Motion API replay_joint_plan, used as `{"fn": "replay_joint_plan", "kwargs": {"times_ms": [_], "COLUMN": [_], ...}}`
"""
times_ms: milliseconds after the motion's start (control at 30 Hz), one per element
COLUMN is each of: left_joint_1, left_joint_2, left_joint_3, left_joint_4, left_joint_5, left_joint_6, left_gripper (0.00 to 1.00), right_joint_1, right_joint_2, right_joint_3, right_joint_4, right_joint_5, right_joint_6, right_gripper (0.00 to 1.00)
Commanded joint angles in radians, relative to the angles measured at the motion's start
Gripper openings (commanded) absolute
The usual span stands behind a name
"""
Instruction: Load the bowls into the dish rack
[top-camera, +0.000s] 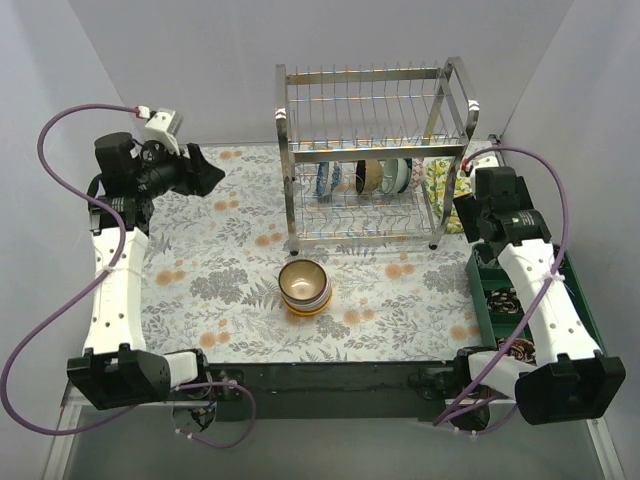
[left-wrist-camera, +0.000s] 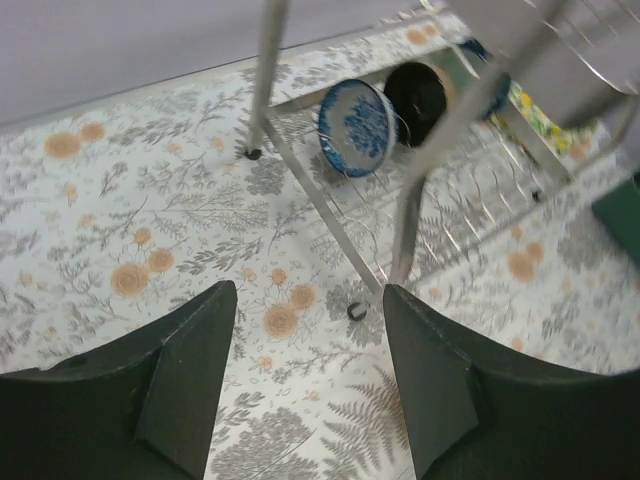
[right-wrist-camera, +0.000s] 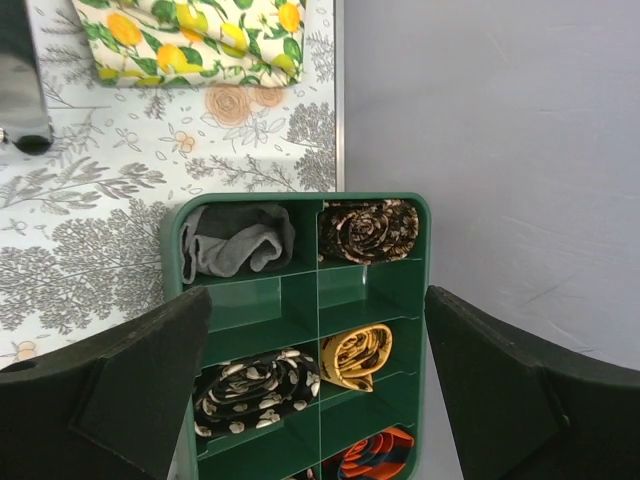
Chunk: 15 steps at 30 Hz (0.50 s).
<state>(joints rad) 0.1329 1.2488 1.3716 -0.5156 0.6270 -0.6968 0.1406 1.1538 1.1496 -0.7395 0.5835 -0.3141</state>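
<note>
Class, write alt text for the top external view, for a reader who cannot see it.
A stack of bowls sits on a floral table before a dish rack whose lower tier holds several bowls on edge. The left gripper and right gripper hang open and empty at either side.

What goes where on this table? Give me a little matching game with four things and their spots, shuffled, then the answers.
Things:
1 stack of bowls
2 blue-patterned bowl
3 grey rolled cloth
4 lemon-print cloth

Places:
A standing on edge in the lower tier of the dish rack
B in a compartment of the green tray
C on the open table, in front of the rack
D lying on the table beyond the tray

Pairs: 1-C, 2-A, 3-B, 4-D
</note>
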Motion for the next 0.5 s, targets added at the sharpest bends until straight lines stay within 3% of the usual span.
{"fn": "replay_joint_plan", "kwargs": {"times_ms": [0, 67, 133, 233, 300, 333, 467], "left_joint_1": [-0.047, -0.119, -0.272, -0.421, -0.492, -0.583, -0.788], "left_joint_2": [-0.097, -0.115, -0.077, -0.029, -0.019, -0.014, -0.021], "left_joint_3": [0.099, 0.136, 0.226, 0.306, 0.316, 0.313, 0.16], "left_joint_4": [-0.263, -0.391, -0.578, -0.725, -0.757, -0.755, -0.7], "left_joint_5": [0.27, 0.242, 0.192, 0.12, 0.081, 0.053, -0.108], "left_joint_6": [0.374, 0.457, 0.598, 0.648, 0.646, 0.637, 0.6], "left_gripper": [0.61, 0.63, 0.63, 0.63, 0.64, 0.63, 0.61], "right_joint_1": [0.001, 0.001, 0.001, 0.001, 0.001, 0.001, -0.054], "right_joint_2": [-0.072, -0.121, -0.167, -0.296, -0.339, -0.379, -0.456], "right_joint_3": [0.087, 0.084, 0.059, 0.029, 0.035, 0.039, 0.079], "right_joint_4": [-0.026, -0.031, -0.034, -0.063, -0.096, -0.107, -0.142], "right_joint_5": [-0.076, -0.082, -0.112, -0.27, -0.391, -0.445, -0.721], "right_joint_6": [0.001, 0.015, 0.04, 0.105, 0.168, 0.222, 0.299], "right_gripper": [0.97, 0.97, 0.97, 0.96, 0.96, 0.96, 0.99]}}
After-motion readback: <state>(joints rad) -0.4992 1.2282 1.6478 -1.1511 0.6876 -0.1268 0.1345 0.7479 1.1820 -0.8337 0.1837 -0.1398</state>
